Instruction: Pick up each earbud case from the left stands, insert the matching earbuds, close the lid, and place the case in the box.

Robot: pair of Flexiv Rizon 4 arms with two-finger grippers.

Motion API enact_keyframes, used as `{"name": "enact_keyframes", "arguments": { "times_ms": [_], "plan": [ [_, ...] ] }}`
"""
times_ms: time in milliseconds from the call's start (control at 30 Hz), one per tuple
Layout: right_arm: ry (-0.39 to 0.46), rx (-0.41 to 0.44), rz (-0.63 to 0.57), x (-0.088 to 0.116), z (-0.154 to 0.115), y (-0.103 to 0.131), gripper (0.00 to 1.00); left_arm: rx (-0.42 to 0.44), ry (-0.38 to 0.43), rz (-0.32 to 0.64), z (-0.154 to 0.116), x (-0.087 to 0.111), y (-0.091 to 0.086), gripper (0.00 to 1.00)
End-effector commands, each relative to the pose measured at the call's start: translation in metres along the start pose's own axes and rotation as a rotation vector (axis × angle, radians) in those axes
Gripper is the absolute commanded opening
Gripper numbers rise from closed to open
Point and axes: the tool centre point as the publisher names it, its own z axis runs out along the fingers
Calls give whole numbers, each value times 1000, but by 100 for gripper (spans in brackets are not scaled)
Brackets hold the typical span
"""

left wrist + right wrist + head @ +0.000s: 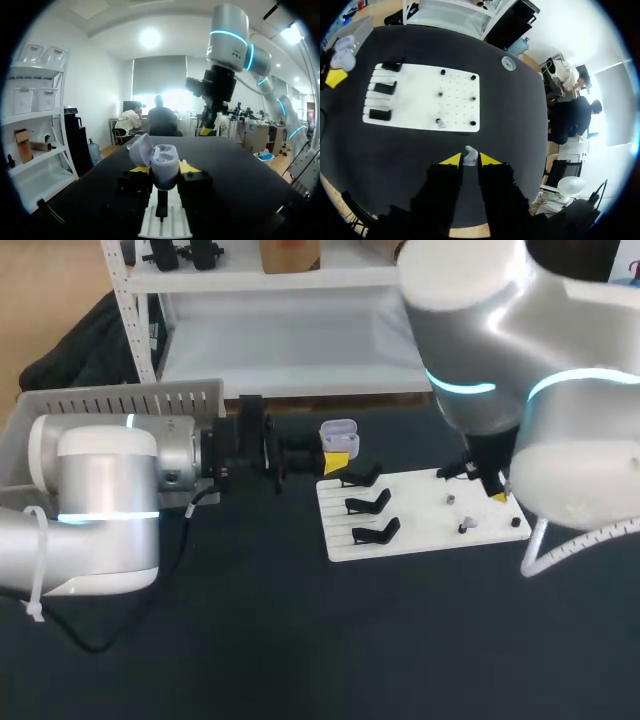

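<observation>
My left gripper is clamped on the earbud case. Its 2 yellow tips press on the case from both sides. The case is pale purple and white. Its lid is open and tipped to one side. You can see the hollow inside the case in the left wrist view. The case is up in the air, just past the far edge of the white board, near the end where the stands are.

The white board lies flat on the dark table. 3 black stands sit in a row on the end of the board nearest my left gripper. All 3 stands have nothing on them. The other end of the board has small black pegs sticking up.

My right gripper points down and pinches a small grey earbud between its 2 yellow tips. In the head view it hangs over the peg end of the board. In the right wrist view the earbud is seen against the dark table, just beside the long edge of the board.

A second earbud sits on the board near that same edge, close to a black peg.

The grey box is on the far left of the table, behind my left arm. I cannot see inside it.

A small clear round thing lies on the table, well apart from the board.
</observation>
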Motion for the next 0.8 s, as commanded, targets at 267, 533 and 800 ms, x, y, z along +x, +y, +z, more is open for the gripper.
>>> {"name": "enact_keyframes", "arguments": {
  "times_ms": [267, 533, 800],
  "plan": [
    [18, -90, -3, 8, -45, 24, 0, -6, -3, 2, 0, 1, -1, 0],
    [18, -90, -3, 8, -45, 24, 0, -6, -3, 2, 0, 1, -1, 0],
    [-12, -95, 16, 7, -53, 31, 0, -6, -3, 2, 0, 1, -1, 0]
  ]
}}
